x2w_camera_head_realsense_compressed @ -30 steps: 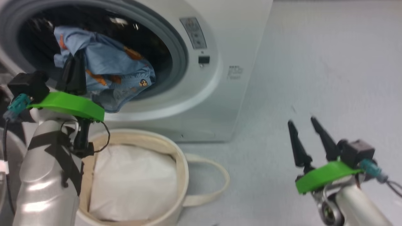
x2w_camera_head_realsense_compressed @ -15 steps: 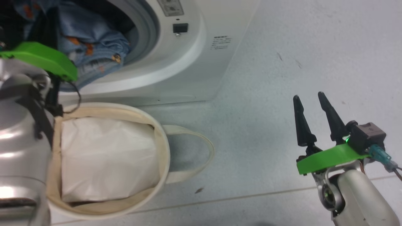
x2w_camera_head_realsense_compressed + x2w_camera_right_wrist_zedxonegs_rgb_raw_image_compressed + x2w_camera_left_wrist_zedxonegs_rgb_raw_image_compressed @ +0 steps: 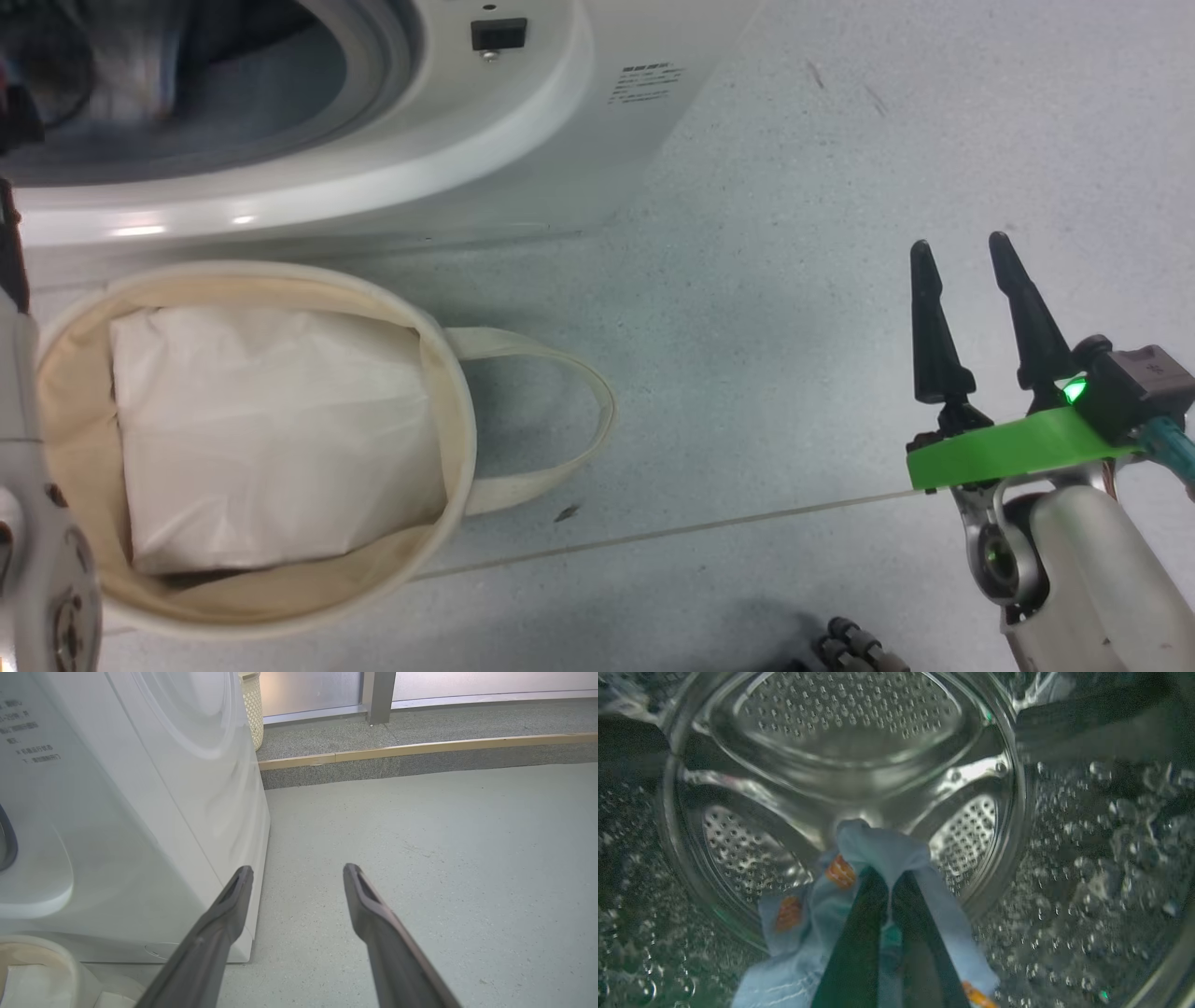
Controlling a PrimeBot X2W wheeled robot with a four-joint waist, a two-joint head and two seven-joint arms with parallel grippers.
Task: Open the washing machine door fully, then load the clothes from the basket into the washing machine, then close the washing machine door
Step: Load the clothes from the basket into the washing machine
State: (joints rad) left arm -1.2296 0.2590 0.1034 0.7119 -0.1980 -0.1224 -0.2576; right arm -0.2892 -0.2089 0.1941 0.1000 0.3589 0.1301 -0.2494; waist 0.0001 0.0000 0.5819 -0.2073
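Dim, blurred drum interior; bright floor

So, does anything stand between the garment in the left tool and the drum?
Nothing visible. The left tool, shut on the clothes, is inside the drum; bare perforated steel lies ahead.

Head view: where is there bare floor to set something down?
Bare floor lies between the basket and the right gripper, right of the washing machine. Crowded: the basket, full of white padding, close against the machine.
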